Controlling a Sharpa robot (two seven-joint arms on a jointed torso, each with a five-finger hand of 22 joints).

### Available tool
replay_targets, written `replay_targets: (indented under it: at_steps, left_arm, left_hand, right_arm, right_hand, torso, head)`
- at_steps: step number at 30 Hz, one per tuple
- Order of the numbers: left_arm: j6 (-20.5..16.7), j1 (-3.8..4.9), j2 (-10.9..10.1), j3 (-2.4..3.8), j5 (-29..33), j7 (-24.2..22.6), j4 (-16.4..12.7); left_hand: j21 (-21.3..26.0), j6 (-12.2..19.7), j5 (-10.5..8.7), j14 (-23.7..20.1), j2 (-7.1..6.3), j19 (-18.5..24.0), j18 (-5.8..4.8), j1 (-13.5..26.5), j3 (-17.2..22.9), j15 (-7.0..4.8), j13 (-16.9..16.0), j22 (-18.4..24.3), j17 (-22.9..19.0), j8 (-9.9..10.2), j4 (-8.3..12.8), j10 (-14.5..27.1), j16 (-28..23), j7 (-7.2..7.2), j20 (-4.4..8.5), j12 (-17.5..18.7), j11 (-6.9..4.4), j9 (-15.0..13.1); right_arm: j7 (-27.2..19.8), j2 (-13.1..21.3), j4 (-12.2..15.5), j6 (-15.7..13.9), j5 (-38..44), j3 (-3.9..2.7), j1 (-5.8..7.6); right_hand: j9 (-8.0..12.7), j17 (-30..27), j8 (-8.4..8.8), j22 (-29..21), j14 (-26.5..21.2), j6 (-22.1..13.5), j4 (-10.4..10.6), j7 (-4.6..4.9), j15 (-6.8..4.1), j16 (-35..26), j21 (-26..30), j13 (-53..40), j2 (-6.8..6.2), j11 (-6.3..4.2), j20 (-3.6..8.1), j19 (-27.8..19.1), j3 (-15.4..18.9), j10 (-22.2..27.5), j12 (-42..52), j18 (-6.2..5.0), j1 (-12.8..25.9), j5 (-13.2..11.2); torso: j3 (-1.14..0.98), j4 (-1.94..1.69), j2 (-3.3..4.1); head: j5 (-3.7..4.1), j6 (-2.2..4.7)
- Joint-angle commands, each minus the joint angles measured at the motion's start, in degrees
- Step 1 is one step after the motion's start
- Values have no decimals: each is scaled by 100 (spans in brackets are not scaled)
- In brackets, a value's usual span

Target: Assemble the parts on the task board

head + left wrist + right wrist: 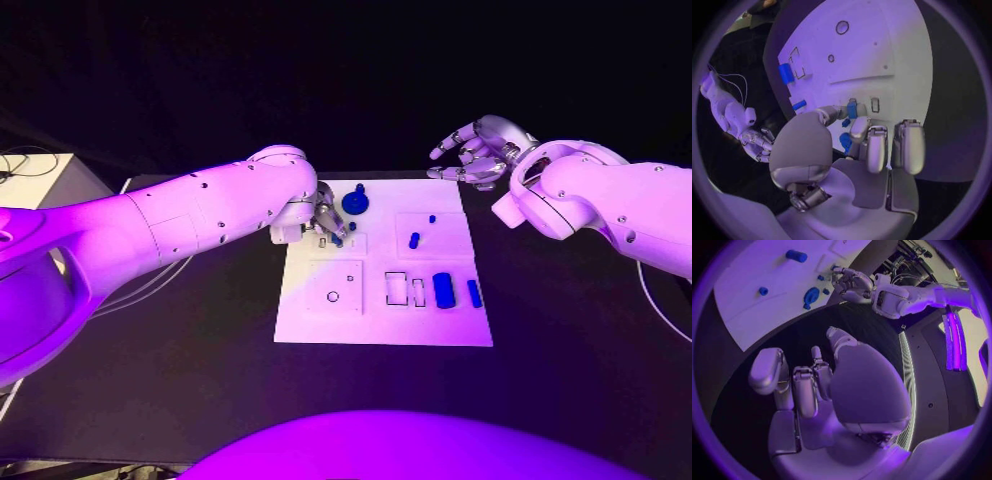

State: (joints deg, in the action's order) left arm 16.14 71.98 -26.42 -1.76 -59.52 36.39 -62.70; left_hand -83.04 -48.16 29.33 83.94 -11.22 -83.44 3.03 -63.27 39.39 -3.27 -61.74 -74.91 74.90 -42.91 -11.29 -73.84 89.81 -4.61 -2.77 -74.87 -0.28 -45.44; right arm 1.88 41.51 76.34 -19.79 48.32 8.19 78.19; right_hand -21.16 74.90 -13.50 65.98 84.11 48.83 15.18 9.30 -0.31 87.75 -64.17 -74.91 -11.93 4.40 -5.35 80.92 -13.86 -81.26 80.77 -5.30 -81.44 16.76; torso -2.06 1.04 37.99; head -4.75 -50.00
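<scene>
board [378, 325], a white plate, lies in the middle of the black table [577, 340], and the blue parts sit on it. left hand [320, 222] is over the board's far left part, its fingers [853, 111] pinching a small blue peg [852, 109] right above the surface, next to a little rectangular slot [875, 104]. just beyond that hand, at the board's far edge, lies a larger round blue part [355, 202] with a knob on it. towards the board's right half stand two small blue pegs [414, 240], one behind the other and apart. on the board's near right part a thick blue block [443, 290] and a thinner blue bar [473, 293] lie side by side, just right of two outlined slots [404, 289]. a small round hole [333, 296] sits in the near left part. right hand [479, 152] hangs above the table off the board's far right corner, released, fingers spread and slightly curled, holding nothing and touching nothing.
</scene>
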Motion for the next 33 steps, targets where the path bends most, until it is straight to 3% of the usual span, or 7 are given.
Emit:
replay_targets:
  at_steps: [1, 33]
  left_arm:
    - [82, -3, -2, 1, -43, -49, -9]
    - [220, -3, 23, -1, -12, -54, -42]
  left_hand:
    - [-39, -35, 18, 606, 75, -63, -29, -4, 1308, -38, 1, -415, 1510, -40, 1262, -38, 19, 41, 4, -28, 7, -10]
    - [-38, -37, 23, 606, 69, -62, -28, 0, 1320, -42, 6, -412, 1510, -41, 1264, -37, 19, 44, 8, -24, 4, -20]
  right_arm:
    - [-28, 3, 9, 70, 50, -3, -3]
    - [-26, -1, 12, 67, 50, -3, -3]
  right_hand:
    - [-7, 936, -20, -6, 455, -48, 5, -3, 9, -28, 21, -442, -15, -12, -11, -44, -33, 38, -24, -46, 35, 19]
    - [-7, 936, -20, -6, 455, -48, 5, -3, 9, -28, 21, -442, -15, -12, -11, -44, -33, 38, -24, -46, 35, 19]
  torso:
    - [1, 1, -1]
    - [0, -1, -2]
  head:
    - [1, 0]
    - [-9, 0]
